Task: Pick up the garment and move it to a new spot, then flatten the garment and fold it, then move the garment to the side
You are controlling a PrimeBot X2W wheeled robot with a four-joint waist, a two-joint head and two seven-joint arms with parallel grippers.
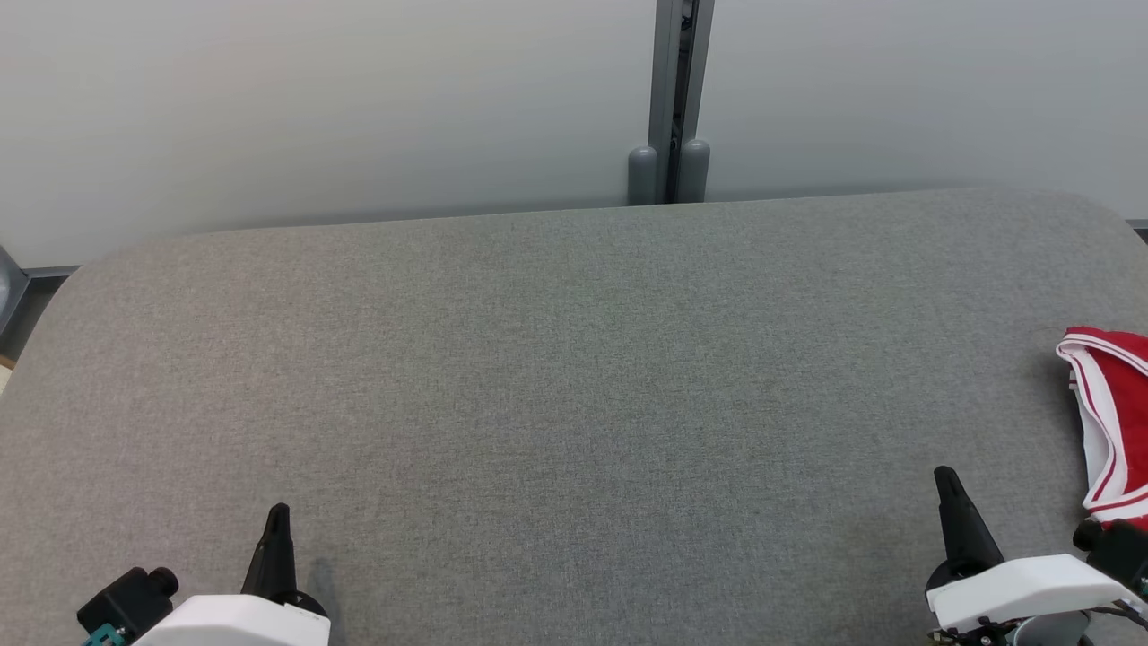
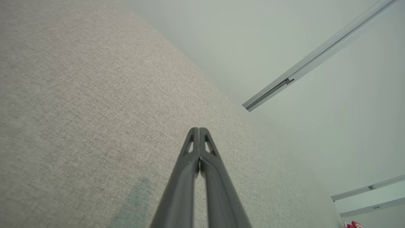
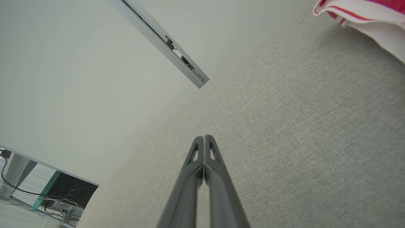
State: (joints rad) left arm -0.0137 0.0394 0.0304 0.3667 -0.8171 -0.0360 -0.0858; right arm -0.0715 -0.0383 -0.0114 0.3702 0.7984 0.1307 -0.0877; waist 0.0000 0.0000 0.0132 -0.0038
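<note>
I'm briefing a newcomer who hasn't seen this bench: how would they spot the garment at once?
Start at the wide grey fabric-covered table and follow it to its right-hand edge. There, just to the right of the right pincer, lies the garment, folded. Its red cloth with white striped trim stands out against the plain grey.

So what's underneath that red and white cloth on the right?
The red and white garment lies on the grey fabric tabletop. Anything beneath its folds is covered, and part runs off the picture.

grey padded table (image 1: 574, 404) — red-and-white garment (image 1: 1112, 422) folded at its right edge. left gripper (image 1: 279, 511) low left, right gripper (image 1: 943, 475) low right near garment — fingers pressed together.
</note>
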